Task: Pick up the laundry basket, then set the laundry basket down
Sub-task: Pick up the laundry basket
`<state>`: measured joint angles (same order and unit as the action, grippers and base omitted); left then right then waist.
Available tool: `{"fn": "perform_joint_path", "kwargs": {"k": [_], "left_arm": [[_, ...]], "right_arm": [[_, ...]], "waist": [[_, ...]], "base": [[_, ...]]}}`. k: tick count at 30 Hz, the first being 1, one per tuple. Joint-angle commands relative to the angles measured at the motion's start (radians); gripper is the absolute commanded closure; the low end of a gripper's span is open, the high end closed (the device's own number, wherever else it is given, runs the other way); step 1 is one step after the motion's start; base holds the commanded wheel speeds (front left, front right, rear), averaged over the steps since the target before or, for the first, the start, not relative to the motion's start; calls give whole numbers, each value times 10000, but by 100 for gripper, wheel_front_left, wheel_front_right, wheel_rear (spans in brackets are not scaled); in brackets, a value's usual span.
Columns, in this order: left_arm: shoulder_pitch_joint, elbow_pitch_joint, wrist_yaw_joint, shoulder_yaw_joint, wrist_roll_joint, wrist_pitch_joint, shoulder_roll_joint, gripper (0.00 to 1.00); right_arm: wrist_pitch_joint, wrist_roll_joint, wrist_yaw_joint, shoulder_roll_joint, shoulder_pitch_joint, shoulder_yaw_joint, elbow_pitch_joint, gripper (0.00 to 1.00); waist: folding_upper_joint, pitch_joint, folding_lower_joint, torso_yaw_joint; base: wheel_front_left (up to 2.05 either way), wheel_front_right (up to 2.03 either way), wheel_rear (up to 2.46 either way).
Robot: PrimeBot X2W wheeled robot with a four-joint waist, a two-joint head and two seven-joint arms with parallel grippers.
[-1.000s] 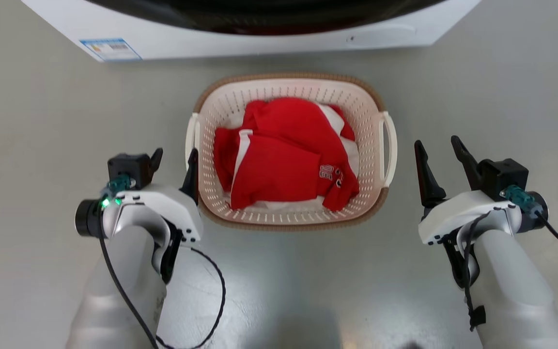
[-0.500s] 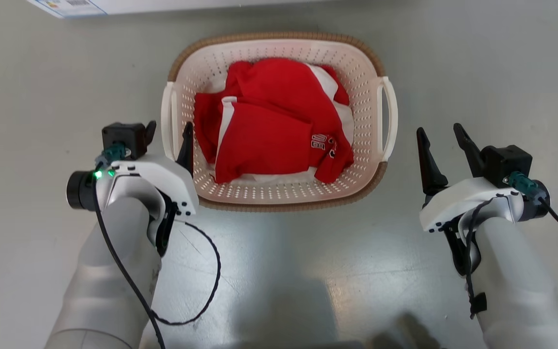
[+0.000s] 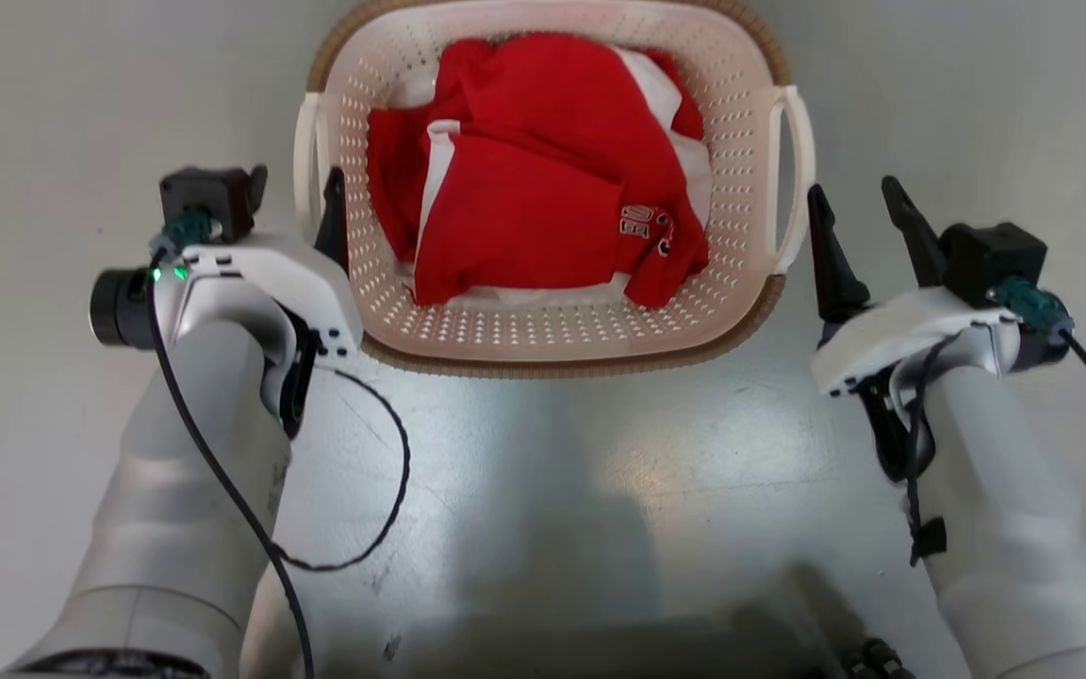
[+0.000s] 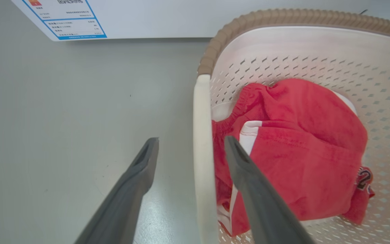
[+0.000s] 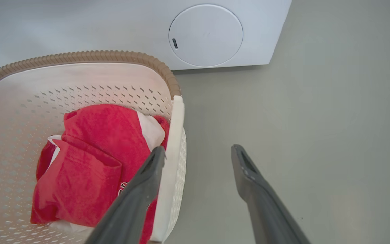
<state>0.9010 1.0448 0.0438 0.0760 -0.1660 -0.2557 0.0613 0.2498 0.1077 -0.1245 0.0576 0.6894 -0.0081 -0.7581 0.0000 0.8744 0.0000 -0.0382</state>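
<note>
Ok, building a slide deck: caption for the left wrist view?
Open left gripper straddles the white handle of the laundry basket, red clothing inside.

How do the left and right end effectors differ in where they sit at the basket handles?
Left end effector straddles the left handle: one finger outside, one inside over the basket. Right end effector sits beside the right handle, both fingers outside it in the head view. Left looks ready to close; right likely needs to move inward first. Shared: both open, holding nothing.

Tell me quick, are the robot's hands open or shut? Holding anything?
Left gripper: open, straddling a handle of the laundry basket, not gripping it.
Right gripper: open, holding nothing.
</note>
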Motion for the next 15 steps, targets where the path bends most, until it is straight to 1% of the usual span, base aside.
{"fn": "perform_joint_path", "kwargs": {"k": [1,7,15], "left_arm": [[22,-36,-76,-137,100,-61,254,0],[545,201,-50,32,258,-61,292,0],[1372,939,-42,313,402,-61,244,0]], "right_arm": [[120,41,-62,-74,41,224,82,0],[120,150,-62,-74,482,330,-240,0],[120,503,-62,-74,1352,734,-1367,0]], "waist": [[0,179,0,48],[0,675,0,138],[0,913,0,207]], "base": [[0,0,0],[0,0,0],[0,0,0]]}}
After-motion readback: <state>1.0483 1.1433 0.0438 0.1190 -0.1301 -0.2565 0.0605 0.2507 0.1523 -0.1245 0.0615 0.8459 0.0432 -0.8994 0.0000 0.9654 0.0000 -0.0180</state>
